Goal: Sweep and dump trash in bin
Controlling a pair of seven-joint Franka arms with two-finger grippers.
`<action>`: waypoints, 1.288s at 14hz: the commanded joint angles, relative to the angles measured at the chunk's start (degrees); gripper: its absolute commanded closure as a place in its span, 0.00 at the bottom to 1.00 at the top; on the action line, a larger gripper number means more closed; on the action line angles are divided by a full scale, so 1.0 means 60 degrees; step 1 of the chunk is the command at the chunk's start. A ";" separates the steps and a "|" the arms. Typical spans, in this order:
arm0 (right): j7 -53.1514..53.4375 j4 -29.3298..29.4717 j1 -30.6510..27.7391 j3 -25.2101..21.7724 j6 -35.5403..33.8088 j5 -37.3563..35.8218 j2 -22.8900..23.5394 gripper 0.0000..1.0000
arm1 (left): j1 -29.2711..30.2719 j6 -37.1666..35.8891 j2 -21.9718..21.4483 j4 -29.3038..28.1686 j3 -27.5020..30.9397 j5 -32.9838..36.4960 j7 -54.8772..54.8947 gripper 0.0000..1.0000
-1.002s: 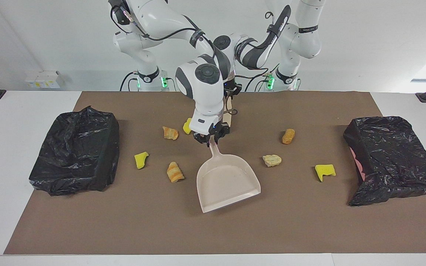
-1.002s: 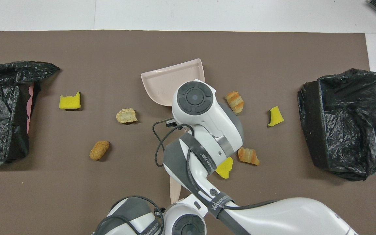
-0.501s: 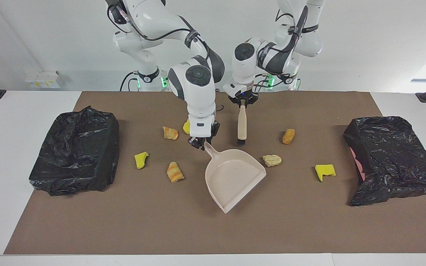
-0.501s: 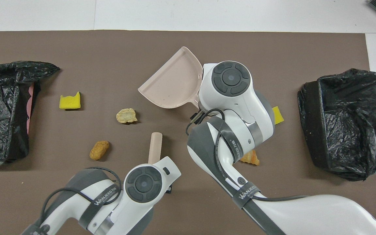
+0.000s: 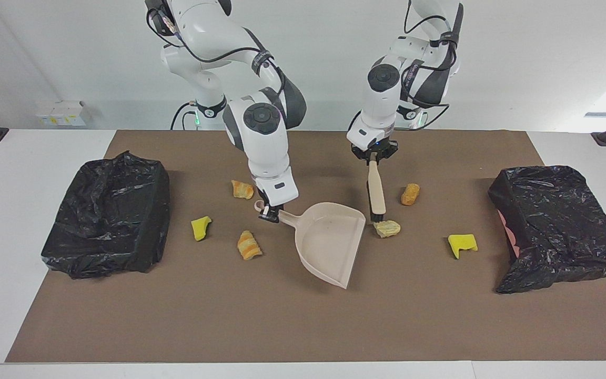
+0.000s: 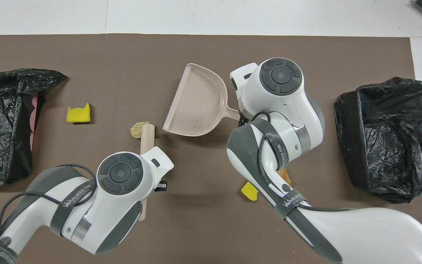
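White arms (image 5: 261, 131), grey joints, black cables

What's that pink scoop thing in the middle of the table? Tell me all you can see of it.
It is a dustpan, pale pinkish-beige and smooth like plastic: a flat tray with a raised curved wall, a straight open edge and a short handle ending in a ring. It is empty. The right arm's tool grips the handle, open edge turned toward the left arm's end of the table. A pale bread-like scrap lies just off that edge, not touching it, with the brush held above it.
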 commanded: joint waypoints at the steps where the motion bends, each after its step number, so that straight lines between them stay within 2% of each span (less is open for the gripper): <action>1: -0.0689 0.0450 -0.0017 0.0129 -0.0068 -0.0611 0.0424 1.00 | 0.1168 0.0365 0.0171 0.0283 -0.0118 0.0165 0.0065 1.00; 5: -0.1159 0.0465 0.0099 0.0129 -0.0082 -0.0977 0.0658 1.00 | 0.2590 0.0719 0.0419 0.0561 -0.0118 0.0543 0.0661 1.00; 9: -0.1102 0.0464 0.0407 0.0130 -0.0082 -0.1287 0.0615 1.00 | 0.4376 0.1434 0.0668 0.0590 -0.0118 0.0575 0.3544 1.00; 13: -0.1028 0.0392 0.0407 0.0144 0.0006 -0.1287 0.0629 1.00 | 0.5754 0.1730 0.1004 0.0678 -0.0118 0.0589 0.5451 1.00; 15: -0.1028 0.0391 0.0407 0.0130 0.0035 -0.1301 0.0629 1.00 | 0.6137 0.2110 0.1399 0.0664 -0.0118 0.0589 0.5821 1.00; 18: -0.0999 0.0318 0.0392 0.0130 0.0050 -0.1229 0.0629 1.00 | 0.5861 0.2125 0.1752 0.0533 -0.0162 0.0546 0.5501 1.00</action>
